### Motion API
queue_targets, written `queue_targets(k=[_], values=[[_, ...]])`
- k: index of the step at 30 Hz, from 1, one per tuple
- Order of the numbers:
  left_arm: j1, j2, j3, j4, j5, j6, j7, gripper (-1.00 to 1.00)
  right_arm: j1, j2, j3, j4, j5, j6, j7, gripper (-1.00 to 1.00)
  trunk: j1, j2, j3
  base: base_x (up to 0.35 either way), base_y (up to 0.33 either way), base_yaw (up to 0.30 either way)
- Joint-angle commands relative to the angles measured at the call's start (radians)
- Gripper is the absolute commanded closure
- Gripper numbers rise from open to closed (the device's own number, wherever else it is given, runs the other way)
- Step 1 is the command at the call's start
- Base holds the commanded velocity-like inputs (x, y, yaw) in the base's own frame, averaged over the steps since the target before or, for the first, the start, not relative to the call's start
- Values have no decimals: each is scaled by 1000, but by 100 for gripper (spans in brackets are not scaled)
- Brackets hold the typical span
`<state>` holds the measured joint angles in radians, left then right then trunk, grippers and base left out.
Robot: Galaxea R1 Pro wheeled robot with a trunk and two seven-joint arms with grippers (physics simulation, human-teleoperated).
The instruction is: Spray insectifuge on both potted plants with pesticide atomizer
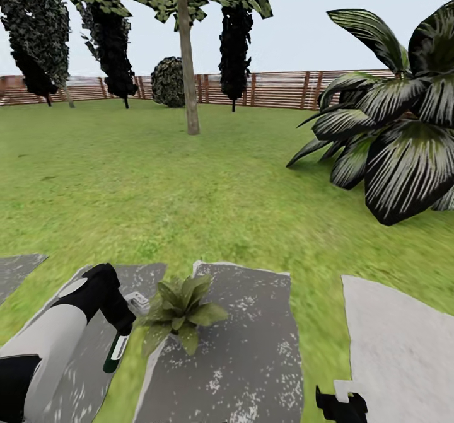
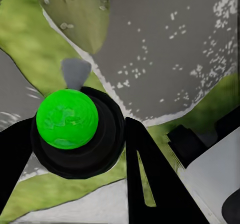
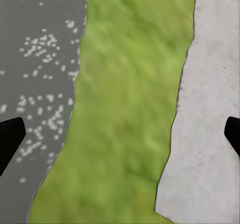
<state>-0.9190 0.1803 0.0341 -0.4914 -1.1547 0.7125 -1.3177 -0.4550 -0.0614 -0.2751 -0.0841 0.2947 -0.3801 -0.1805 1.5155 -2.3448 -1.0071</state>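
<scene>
pickup done | left gripper clamped on pesticide atomizer, lower left, beside potted plant | right gripper spread, empty | spraying apparently pending

A tall tree stands far back on the grass. A round bush sits by the brown fence. A big plant with striped leaves grows on the right. Dark hanging bushes stand near the fence.
</scene>
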Motion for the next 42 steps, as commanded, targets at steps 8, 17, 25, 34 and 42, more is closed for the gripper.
queue_targets(k=[8, 17, 25, 34, 42], values=[[0, -2, 3, -1, -9, 10, -8, 100, -1, 1, -7, 1, 11, -2, -3, -100, 0, 0, -1, 53, -270, 276], [0, -2, 3, -1, -9, 10, -8, 100, -1, 2, -6, 1, 11, -2, -2, -100, 0, 0, -1, 135, -272, 276], [-1, -9, 3, -1, -10, 10, -8, 100, -1, 2, -6, 1, 12, -2, -2, -100, 0, 0, -1, 122, -271, 275], [0, -10, 4, -1, -10, 10, -8, 100, -1, 2, -6, 1, 11, -2, -2, -100, 0, 0, -1, 5, -271, 251], [0, -10, 4, -1, -14, 10, -8, 100, -1, 2, -6, 1, 11, -2, -2, -100, 0, 0, -1, 1, -273, 228]])
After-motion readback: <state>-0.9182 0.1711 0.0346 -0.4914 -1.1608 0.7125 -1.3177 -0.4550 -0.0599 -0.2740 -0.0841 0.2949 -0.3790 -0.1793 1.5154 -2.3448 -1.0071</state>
